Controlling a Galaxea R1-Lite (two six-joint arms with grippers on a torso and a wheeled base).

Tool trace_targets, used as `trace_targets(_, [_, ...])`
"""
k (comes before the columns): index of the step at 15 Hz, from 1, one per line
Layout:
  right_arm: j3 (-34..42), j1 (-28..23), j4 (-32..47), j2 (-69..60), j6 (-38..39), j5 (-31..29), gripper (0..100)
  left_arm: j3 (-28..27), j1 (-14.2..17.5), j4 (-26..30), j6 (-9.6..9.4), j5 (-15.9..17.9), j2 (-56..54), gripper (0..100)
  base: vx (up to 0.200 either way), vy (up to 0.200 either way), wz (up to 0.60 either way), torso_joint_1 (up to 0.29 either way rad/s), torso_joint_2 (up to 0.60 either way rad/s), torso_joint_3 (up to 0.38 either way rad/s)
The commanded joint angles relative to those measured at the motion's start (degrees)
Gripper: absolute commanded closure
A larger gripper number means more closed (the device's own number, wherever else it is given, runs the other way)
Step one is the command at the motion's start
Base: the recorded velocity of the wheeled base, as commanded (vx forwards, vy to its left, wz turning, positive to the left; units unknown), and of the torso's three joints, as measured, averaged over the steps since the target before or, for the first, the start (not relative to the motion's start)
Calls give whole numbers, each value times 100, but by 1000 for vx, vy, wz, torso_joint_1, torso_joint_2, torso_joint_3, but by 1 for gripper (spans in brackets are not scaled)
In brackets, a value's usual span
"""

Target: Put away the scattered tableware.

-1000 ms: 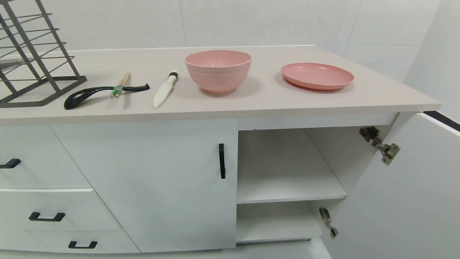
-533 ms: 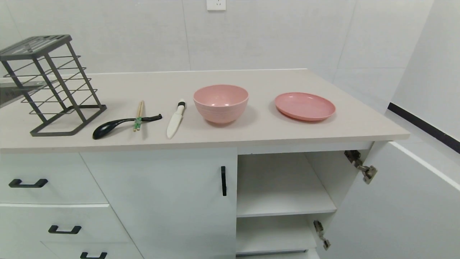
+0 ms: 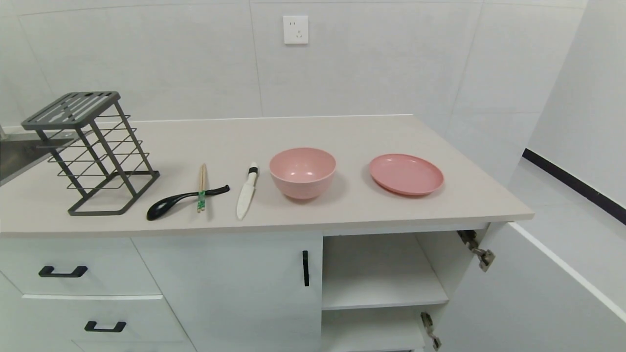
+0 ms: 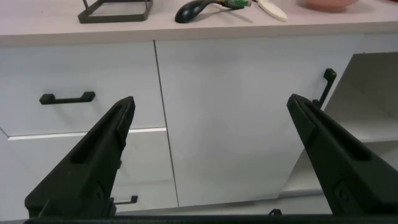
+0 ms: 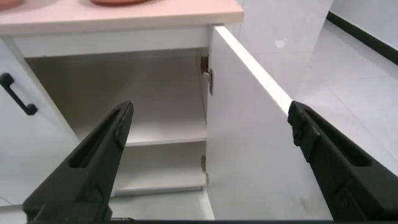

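On the worktop (image 3: 342,132) the tableware lies in a row. From the robot's left stand a wire rack (image 3: 93,151), then a black spoon (image 3: 168,205) with chopsticks (image 3: 201,186) crossing its handle, a white knife (image 3: 246,191), a pink bowl (image 3: 302,172) and, apart to the right, a pink plate (image 3: 406,174). Below the plate the cabinet door (image 3: 528,293) stands open, showing a bare shelf (image 3: 381,288). The left gripper (image 4: 211,102) is spread wide and empty, facing the closed door and drawers. The right gripper (image 5: 211,107), also wide and empty, faces the open cabinet.
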State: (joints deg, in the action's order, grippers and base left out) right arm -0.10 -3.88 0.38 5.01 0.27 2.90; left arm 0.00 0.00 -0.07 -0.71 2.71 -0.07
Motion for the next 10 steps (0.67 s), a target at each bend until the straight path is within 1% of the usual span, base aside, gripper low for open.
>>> trace_targets(1, [1, 1, -3, 9, 0, 9, 0, 0, 0, -1, 0, 2, 7, 0, 0, 0, 0, 349, -481, -246])
trace_targets(10, [1, 1, -3, 9, 0, 0, 0, 0, 0, -1, 0, 2, 7, 0, 0, 0, 0, 283, -528, -252])
